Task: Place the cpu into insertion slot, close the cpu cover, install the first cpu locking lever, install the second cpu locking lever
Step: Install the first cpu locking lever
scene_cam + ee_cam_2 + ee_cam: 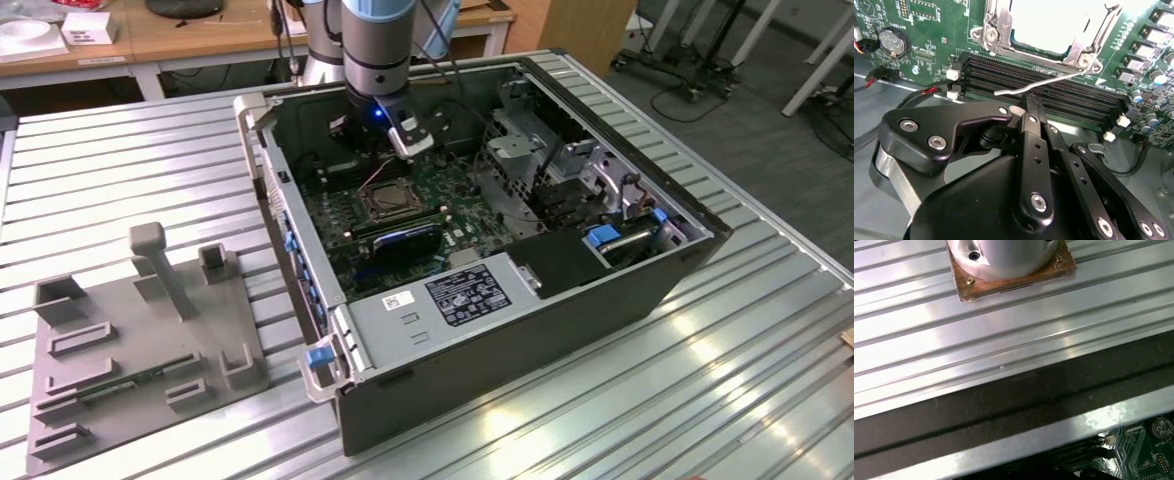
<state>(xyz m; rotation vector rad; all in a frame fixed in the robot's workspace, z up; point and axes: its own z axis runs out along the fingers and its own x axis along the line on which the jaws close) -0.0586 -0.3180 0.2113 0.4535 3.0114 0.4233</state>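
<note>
The ribbed aluminium bench carries an open computer case lying on its side, filling the middle and reaching toward the bench edge at the exterior view's right. A grey fixture tray lies close beside it, near the bench corner at the exterior view's lower left. The arm comes down from above into the end of the case farthest from that view. In the first wrist view a round silvery foot on a brown plate is bolted to the bench.

A green circuit board lines the floor of the case. The black hand hangs low over it with its fingers brought together. The tips sit right at a thin silvery locking lever; they do not pinch it.

The lever runs from a corner of the socket out across the long black memory slots, with its free end over them. The insertion slot sits just beside those slots. The cpu cover lies flat over it, and the pale cpu shows through the cut-out middle. A coin battery sits on the board, apart from the socket.
</note>
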